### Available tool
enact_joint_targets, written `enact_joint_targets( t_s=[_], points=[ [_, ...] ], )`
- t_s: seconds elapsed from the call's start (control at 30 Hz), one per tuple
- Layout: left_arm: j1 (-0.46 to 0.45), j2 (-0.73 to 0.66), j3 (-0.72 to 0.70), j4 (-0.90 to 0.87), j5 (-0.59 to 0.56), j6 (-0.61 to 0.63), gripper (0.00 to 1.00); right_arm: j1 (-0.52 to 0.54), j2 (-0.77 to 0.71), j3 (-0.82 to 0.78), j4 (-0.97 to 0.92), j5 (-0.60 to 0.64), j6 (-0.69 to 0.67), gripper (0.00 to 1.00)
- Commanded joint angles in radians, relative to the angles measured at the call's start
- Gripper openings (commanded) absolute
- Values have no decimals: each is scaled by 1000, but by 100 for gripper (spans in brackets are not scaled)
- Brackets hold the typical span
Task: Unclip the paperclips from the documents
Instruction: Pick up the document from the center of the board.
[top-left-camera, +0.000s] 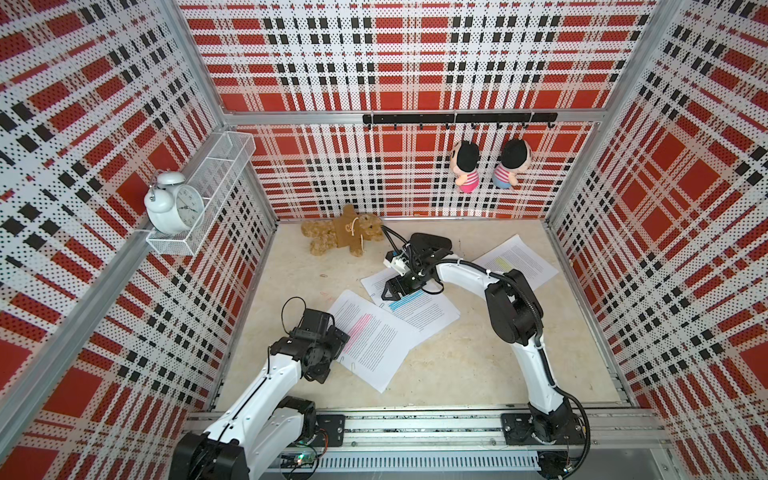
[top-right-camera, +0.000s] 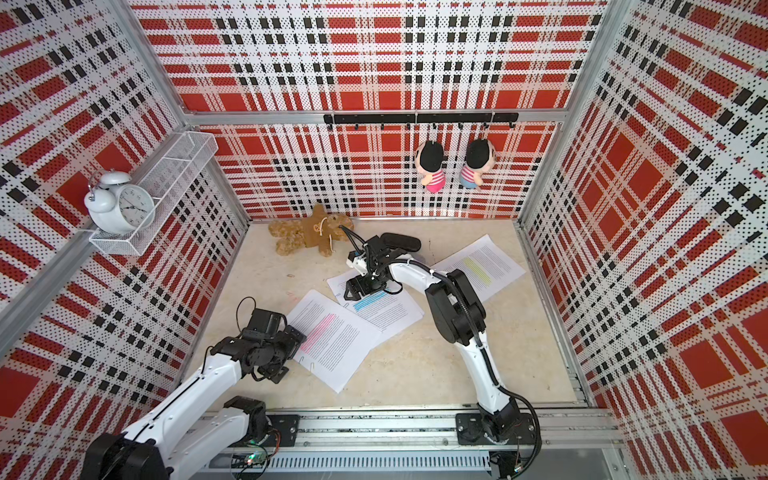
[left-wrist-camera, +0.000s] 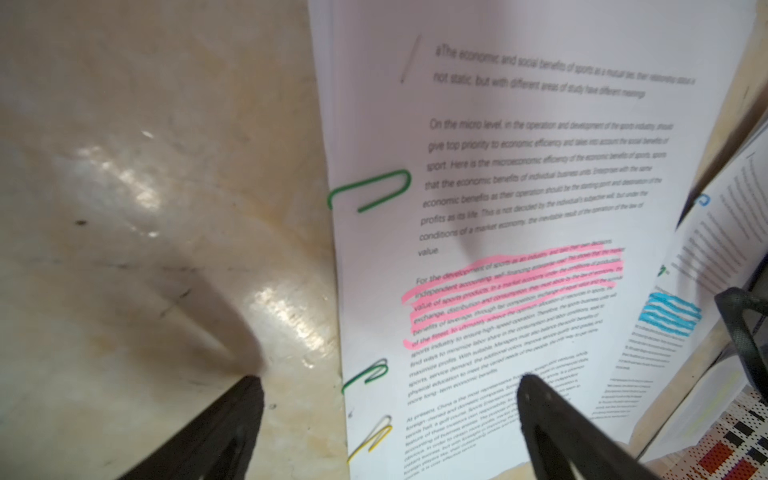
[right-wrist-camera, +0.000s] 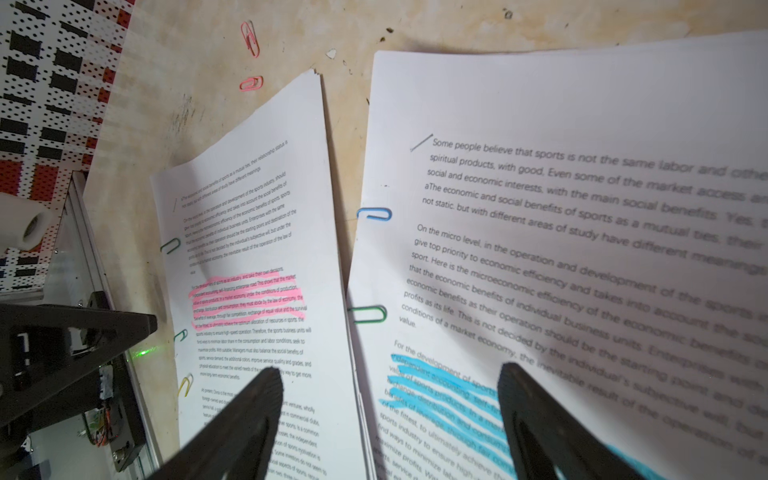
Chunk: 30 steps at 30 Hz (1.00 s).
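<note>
1. Lying loose on the tabletop (right-wrist-camera: 199, 83), two pink paperclips (right-wrist-camera: 250, 38) are suggesting a start made.
2. Three clips (left-wrist-camera: 372, 190) are holding the pink-banded document (left-wrist-camera: 540, 187), two more clips (right-wrist-camera: 374, 214) the blue-banded document (right-wrist-camera: 582, 104).
3. Jaws apart, the left pincer (left-wrist-camera: 390, 381) and right pincer (right-wrist-camera: 390, 372) are straddling those clipped edges.

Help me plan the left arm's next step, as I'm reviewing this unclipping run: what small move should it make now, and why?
Probably ease the left gripper down and close it on the middle green paperclip. Its jaws stand open, straddling the clipped edge of the pink-highlighted document, and that clip sits roughly midway between them, clipped on the pages.
</note>
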Motion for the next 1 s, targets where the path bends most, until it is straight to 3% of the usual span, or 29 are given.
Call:
enact_joint_targets(
  t_s=[0.0,0.23,0.43,0.6,0.8,0.97],
  points=[
    [-6,34,-50,86,9,12,98,18,24,-7,6,-32,-29,84],
    [-22,132,-50,390,6,81,98,21,46,-26,10,-108,-48,83],
    [-115,234,-10,628,60,182,98,15,69,-36,-17,-129,-71,81],
    [-121,222,-22,768,80,173,100,-13,54,-77,-6,-116,-57,81],
    [-99,110,-117,880,73,76,87,-75,16,-123,3,-108,-45,81],
    [-63,106,-176,950,121,55,72,-113,-12,-133,-13,-106,-51,80]
  ],
)
